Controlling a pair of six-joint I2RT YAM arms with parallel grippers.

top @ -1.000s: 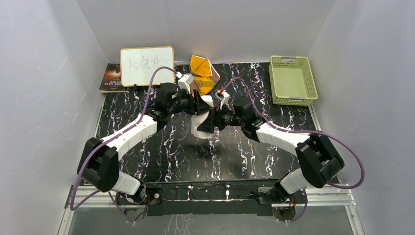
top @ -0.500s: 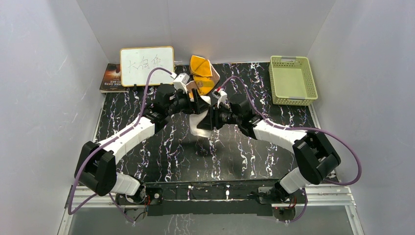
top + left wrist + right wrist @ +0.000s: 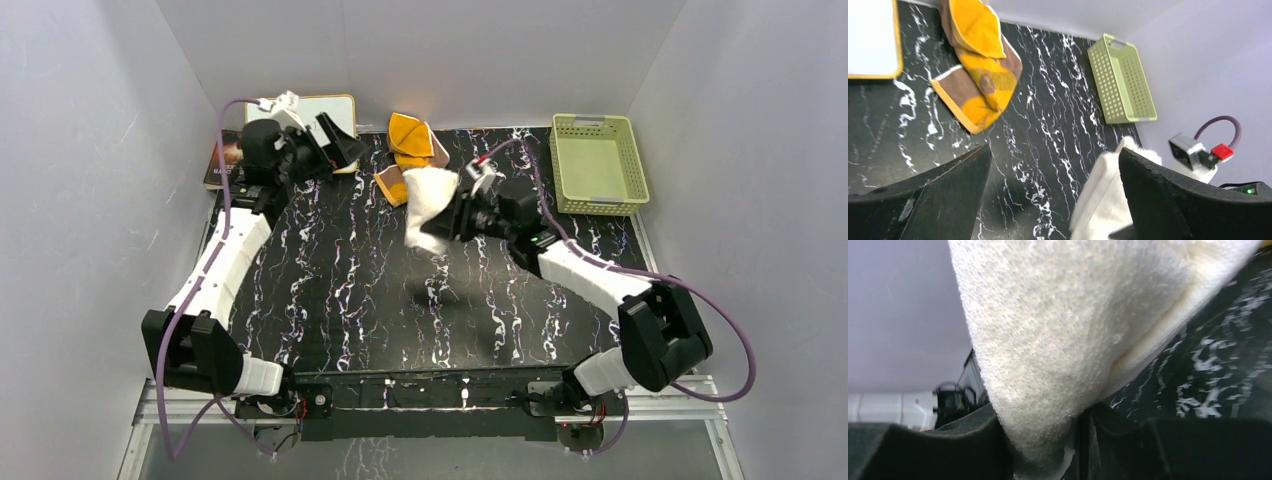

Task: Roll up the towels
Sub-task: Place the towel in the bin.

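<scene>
Fingers first, top view: the right fingers point(image 3: 449, 216) are clamped on the white towel point(image 3: 424, 198), holding it up off the desk point(image 3: 330, 290) in a loose hanging bundle. The left fingers point(image 3: 338, 143) gape wide and empty well away at the far left, and the orange towel point(image 3: 410, 135) lies crumpled at the back between them. Left wrist: nothing between the spread fingers, orange towel point(image 3: 978, 65) ahead on the desk, white towel point(image 3: 1103, 200) dangling lower right. Right wrist: terry pinched right between the fingers, and I'd say lay it flat and smooth first, because a tight roll needs a straight edge.
</scene>
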